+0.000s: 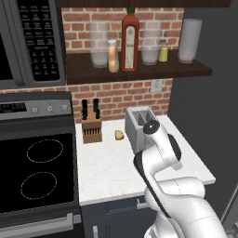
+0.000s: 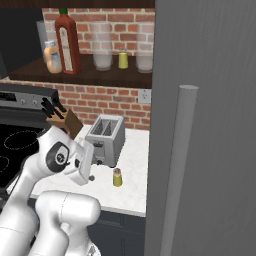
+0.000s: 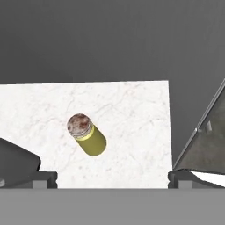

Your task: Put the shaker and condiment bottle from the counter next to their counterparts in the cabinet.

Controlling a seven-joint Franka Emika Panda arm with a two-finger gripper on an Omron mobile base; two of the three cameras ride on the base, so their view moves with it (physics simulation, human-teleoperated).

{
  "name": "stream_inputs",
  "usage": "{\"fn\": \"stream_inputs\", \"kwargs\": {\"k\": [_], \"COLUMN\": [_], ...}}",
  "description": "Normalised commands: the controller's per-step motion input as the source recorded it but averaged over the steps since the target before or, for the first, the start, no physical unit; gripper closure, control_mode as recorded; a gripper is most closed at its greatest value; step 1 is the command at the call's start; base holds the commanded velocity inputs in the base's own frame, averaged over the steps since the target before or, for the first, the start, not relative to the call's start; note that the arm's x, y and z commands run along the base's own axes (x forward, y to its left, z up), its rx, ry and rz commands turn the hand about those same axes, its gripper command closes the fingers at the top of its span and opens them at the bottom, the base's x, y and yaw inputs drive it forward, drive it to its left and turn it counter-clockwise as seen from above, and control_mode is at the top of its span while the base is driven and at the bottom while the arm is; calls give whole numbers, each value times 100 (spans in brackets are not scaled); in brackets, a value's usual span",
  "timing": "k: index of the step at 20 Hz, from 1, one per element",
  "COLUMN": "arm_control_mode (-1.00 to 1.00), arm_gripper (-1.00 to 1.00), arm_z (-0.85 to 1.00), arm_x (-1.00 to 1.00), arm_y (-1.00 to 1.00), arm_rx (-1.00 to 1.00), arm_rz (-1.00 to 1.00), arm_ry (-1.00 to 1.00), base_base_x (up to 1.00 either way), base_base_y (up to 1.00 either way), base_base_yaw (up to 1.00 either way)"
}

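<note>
The shaker (image 2: pixel 117 177) is standing upright near the worktop's (image 2: pixel 135 165) front right edge, cap pointing up, just right of the toaster (image 2: pixel 106 139). The gripper (image 3: pixel 112 178) is hovering above it, fingers spread wide, gripping nothing. The orange bottle (image 1: pixel 113 56) is sitting upright on the shelf (image 1: pixel 139 69) beside the red bottle (image 1: pixel 130 36).
</note>
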Motion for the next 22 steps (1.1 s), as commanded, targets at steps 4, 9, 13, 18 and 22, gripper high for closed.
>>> {"fn": "stream_inputs", "kwargs": {"k": [4,9,13,18,22], "arm_control_mode": [-100,-100,-100,-100,-100], "arm_gripper": [-100,-100,-100,-100,-100], "arm_z": [-54,-65,-70,-78,-57], "arm_x": [9,9,7,0,0], "arm_y": [-20,-23,-24,-3,0], "arm_rx": [-2,-3,-2,-9,-5], "arm_rz": [0,0,1,0,0], "arm_ry": [-4,-6,-8,-9,-1], "base_base_x": [0,0,0,0,0], "base_base_y": [0,0,0,0,0], "base_base_yaw": [0,0,0,0,0]}}
